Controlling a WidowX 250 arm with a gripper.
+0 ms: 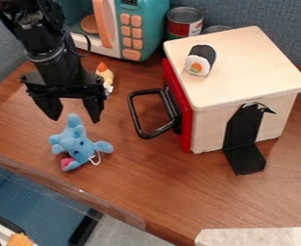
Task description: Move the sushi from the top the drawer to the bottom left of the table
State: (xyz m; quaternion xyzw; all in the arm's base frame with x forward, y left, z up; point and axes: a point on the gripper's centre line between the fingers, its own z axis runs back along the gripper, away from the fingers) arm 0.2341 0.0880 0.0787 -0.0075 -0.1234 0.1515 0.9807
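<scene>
The black gripper (75, 115) hangs over the left part of the table (146, 180), its two fingers apart with nothing between them. The sushi (200, 60), a black roll with a white end and an orange and green centre, lies on the pale wooden top of the drawer box (243, 57), near its left side. The gripper is well to the left of the sushi and does not touch it. The drawer's red front with a black handle (154, 114) faces left.
A blue plush toy (77, 144) lies just below the gripper, close to the table's front edge. A small yellow-orange toy (105, 76), a teal toy microwave (140, 29) and cans (183, 22) stand behind. A black bracket (244, 156) is at the box's near side.
</scene>
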